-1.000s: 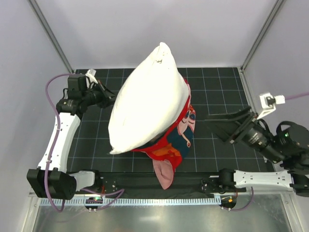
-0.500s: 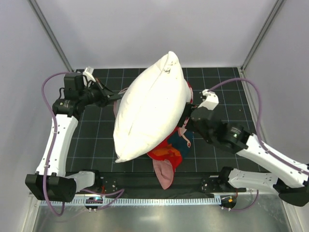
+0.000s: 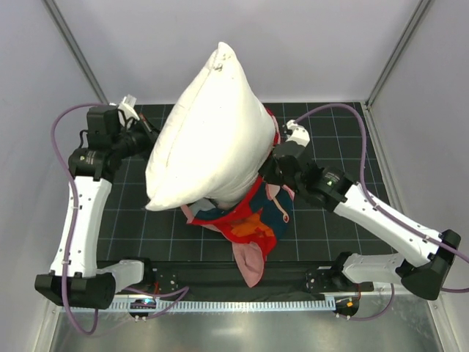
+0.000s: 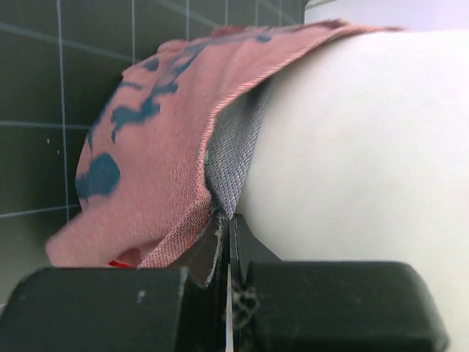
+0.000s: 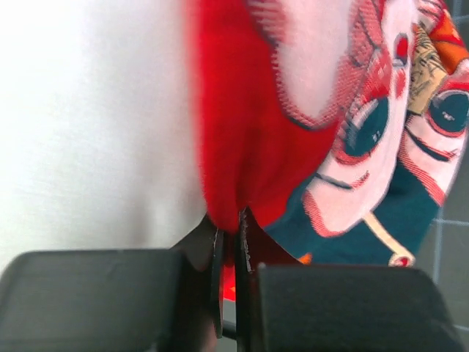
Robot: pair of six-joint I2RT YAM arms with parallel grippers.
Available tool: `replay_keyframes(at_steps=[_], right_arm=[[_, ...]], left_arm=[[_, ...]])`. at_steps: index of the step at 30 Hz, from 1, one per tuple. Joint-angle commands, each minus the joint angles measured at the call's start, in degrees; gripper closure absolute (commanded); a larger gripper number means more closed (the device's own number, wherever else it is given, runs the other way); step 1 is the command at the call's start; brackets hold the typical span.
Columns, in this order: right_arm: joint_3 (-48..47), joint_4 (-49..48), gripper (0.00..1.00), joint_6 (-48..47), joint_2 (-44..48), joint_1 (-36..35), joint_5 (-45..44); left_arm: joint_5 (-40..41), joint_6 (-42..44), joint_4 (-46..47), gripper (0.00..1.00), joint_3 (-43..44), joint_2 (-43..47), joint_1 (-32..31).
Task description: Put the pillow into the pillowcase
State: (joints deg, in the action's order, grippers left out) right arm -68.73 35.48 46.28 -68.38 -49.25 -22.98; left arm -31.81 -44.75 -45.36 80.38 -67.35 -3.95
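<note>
The plump white stuffed pillow stands tilted between both grippers, its lower end inside the floppy red cartoon-print pillowcase; left gripper pinches its pink hem; right gripper clamps its red edge.

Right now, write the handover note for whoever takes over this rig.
Left gripper: shut on the pillowcase edge, to the left of the pillow.
Right gripper: shut on the red edge of the pillowcase, to the right of the pillow.
Things: the pillow is tilted up between the arms, its lower end apparently in the pillowcase mouth. The rest of the pillowcase is bunched below on the mat.
Done: mouth gripped on both sides, pillow barely started in.
Left: draw the pillowcase over the bare bulk of the pillow.
</note>
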Motion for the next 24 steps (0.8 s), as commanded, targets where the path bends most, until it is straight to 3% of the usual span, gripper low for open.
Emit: replay_keyframes(at_steps=[1,6,9,15,19,20,24], right_arm=[[-8.07,-3.49,0.96,-1.81,2.81,0.3,4.59],[-22.28,-2.53,0.96,-4.53,4.39,0.3,10.67],[-31.97,-0.25,0.96,-5.76,3.78,0.3,12.52],[-51.58,4.15,0.96,-6.91,-2.63,0.3,16.56],[-51.34,4.25,0.96,-7.43,-4.04,0.21,15.08],[-47.94,3.55,0.96,-7.35,-3.52,0.39,14.9],[-40.7,-2.86,0.96,-5.94,-1.76,0.39,17.61]], left_arm=[[0.42,1.68,-3.24,1.0,8.47,3.36,-1.05],[-2.46,-4.72,4.37,1.0,6.38,7.21,-1.94],[-0.1,-10.95,9.58,1.0,5.93,10.65,-1.94],[0.96,-21.33,13.54,1.0,17.95,12.24,-1.94],[1.76,-26.87,15.39,1.0,31.82,9.27,-1.94],[0.8,-29.05,15.31,0.99,40.56,5.69,-1.94],[-1.85,-34.86,16.01,1.0,56.19,-2.34,-1.86]])
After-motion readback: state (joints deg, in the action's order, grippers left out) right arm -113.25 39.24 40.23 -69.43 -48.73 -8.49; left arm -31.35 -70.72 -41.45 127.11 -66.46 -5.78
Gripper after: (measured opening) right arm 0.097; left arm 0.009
